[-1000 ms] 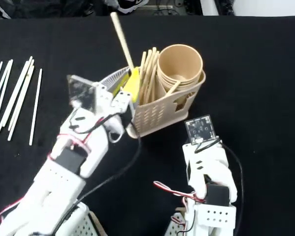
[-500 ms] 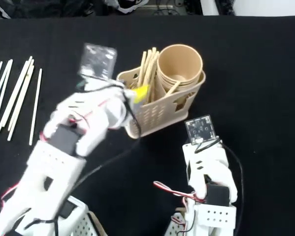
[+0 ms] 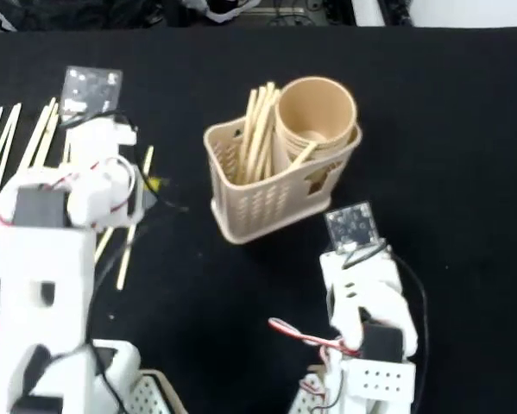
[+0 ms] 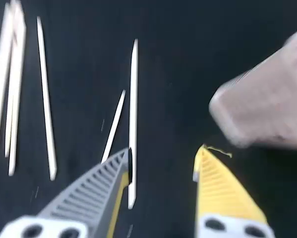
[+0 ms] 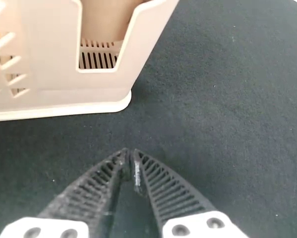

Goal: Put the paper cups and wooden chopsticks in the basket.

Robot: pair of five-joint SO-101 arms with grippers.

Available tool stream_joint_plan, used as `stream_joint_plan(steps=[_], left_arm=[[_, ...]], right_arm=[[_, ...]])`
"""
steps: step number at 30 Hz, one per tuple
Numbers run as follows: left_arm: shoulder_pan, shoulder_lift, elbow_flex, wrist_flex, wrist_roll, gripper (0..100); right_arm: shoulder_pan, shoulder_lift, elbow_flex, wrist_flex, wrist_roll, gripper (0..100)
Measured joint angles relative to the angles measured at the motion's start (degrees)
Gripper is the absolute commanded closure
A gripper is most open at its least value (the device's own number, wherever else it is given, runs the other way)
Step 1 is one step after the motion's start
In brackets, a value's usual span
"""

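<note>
You are in the chopstick-gathering step, between loads; the basket (image 3: 258,203) stands mid-bench with the paper cups (image 3: 317,108) nested in one end and a sheaf of chopsticks (image 3: 256,129) standing upright in the other, so the cups look done, to judge by what lies on the bench (image 3: 448,129); what remains is the loose chopsticks (image 3: 8,151) scattered flat to the left, well apart from the basket; your left pincer (image 4: 164,151) hangs over them with its jaws spread wide and nothing between them; the nearest chopstick (image 4: 134,99) lies lengthwise just beside the grey jaw's tip, more alongside that jaw than between the two, with a shorter-looking one near it; your right pincer (image 5: 129,153) sits low in front of the basket wall, jaws pressed together on nothing, and it has no call to join in here; the next move, as I judge it, asks you to shift the left pincer sideways so one stick sits squarely between the jaws, keep the wrist turned as it is so the jaws cross the stick rather than run along it, then come down to the bench and close; a thin stick lying flat on dark cloth gives little to bite, so aim near its middle to keep it from tipping when lifted.
</note>
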Motion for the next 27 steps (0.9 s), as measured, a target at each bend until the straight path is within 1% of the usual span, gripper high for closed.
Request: stream_joint_plan(steps=[2,6,11,13,18,23,27], left_arm=[[-2.4,5.5,1.7,-0.3,-3.3,78],[-6.2,18.9,1.9,-3.9,-8.4,78],[-6.9,35.4,1.8,-11.7,-13.7,79],[-6.9,41.0,0.6,-13.7,-15.8,81],[-7.4,50.5,-4.6,-14.0,-18.8,89],[-7.2,54.5,-8.1,-12.6,-20.2,97],[-7.2,55.6,-11.4,-8.4,-20.4,97]], right_arm=[[0.0,0.0,0.0,0.0,0.0,98.4],[0.0,0.0,0.0,0.0,0.0,98.4],[0.0,0.0,0.0,0.0,0.0,98.4],[0.0,0.0,0.0,0.0,0.0,98.4],[0.0,0.0,0.0,0.0,0.0,98.4],[0.0,0.0,0.0,0.0,0.0,98.4],[0.0,0.0,0.0,0.0,0.0,98.4]])
